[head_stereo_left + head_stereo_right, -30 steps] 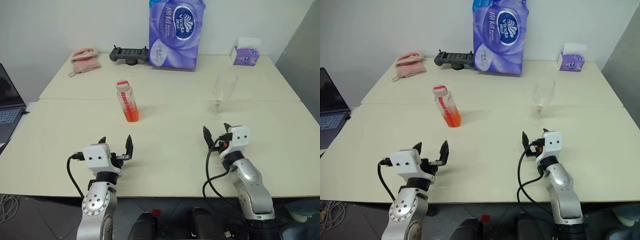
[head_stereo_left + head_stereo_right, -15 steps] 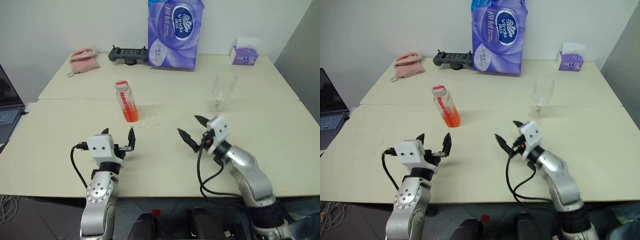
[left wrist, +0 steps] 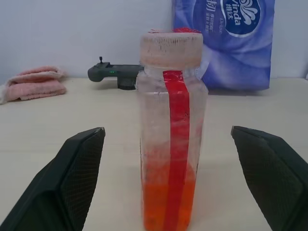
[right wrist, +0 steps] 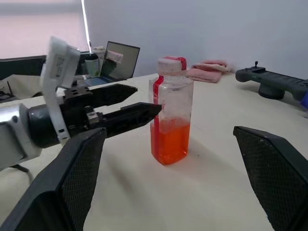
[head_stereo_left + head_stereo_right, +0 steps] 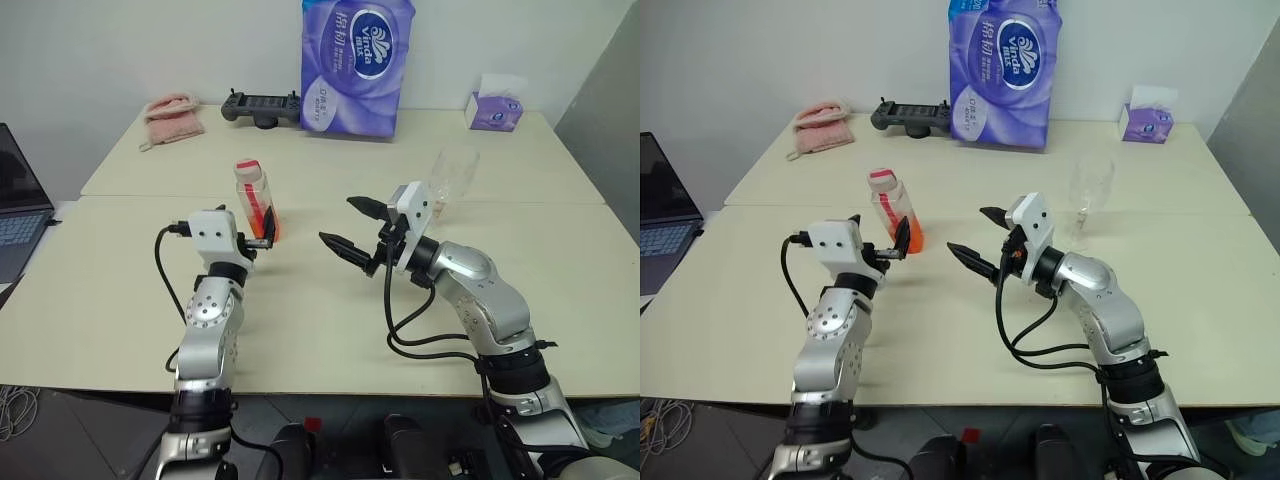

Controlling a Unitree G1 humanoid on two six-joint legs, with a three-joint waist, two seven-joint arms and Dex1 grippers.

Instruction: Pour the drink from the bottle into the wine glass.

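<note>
— Both arms have come up and in toward the small clear plastic bottle [image 5: 255,201] since a second ago, haven't they?

— Yes. Earlier the two grippers sat low near the front edge of the table, well short of the bottle. Now the left gripper [image 5: 256,238] is right at the bottle's base, and the right gripper [image 5: 354,226] has swung across toward the middle, pointing at the bottle from its other side.

— Where does the bottle stand?

— Upright on the pale cream table [image 5: 330,330], left of centre, with its white-and-red cap on. The translucent orange-red drink [image 3: 167,204] fills only the bottom part. A red strip runs down its side.

— Is either gripper holding it?

— No. In the left wrist view the bottle stands between the two black fingers [image 3: 62,190], which are spread wide with a gap on each side. The right gripper's fingers are also spread wide, with nothing between them, and it is near the bottle but apart from it.

— And the clear stemmed wine glass [image 5: 1086,196]?

— Upright on the table behind the right arm, empty as far as I can see, well apart from the bottle.

— What else is there?

— At the far edge, a tall purple pack of tissue paper [image 5: 355,65], a black handheld controller [image 5: 261,106], a folded pink cloth [image 5: 172,117] and a small purple tissue box [image 5: 494,110]. An open dark laptop [image 5: 18,210] sits off the table's left side.
</note>
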